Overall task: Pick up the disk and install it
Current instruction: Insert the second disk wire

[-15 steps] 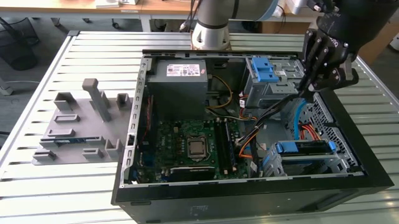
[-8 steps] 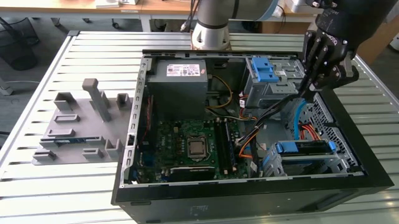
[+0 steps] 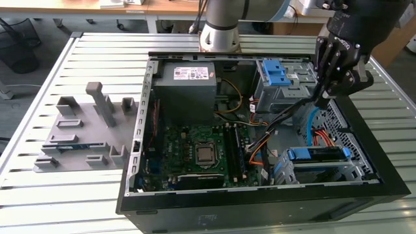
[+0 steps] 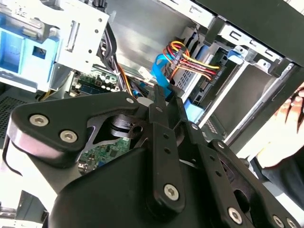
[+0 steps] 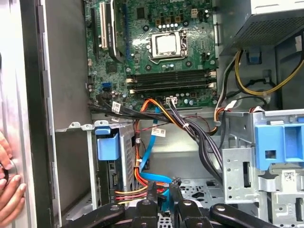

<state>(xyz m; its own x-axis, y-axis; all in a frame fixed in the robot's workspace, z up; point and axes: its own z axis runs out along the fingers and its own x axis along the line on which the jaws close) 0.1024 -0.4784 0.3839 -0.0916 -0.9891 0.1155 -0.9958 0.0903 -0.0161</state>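
Disk [image 3: 315, 154] w/ blue carrier sits in the top slot of the drive cage [image 3: 325, 171], at the case [image 3: 260, 207] corner nearest the exterior view's right. It looks level and in; can't tell if fully latched. In the first wrist view its blue carrier end [image 5: 107, 145] is flush w/ the cage front.

Gripper [image 3: 323, 101] hangs above the case near the far bay, well apart from the disk. Fingers [image 5: 152, 190] are part open w/ nothing held.

Judgement: any push to seat the disk should go square on the carrier end, along the slot, no tilt.

Room is tight. The light-blue SATA cable [image 5: 147, 152] and black cable bundle [image 3: 286, 114] run between gripper and cage, a snag risk. Case wall is just beside the cage. A person's hand [image 5: 7, 190] is beyond the case's outer side, so keep clear. Motherboard [image 3: 195, 146] side is more open.
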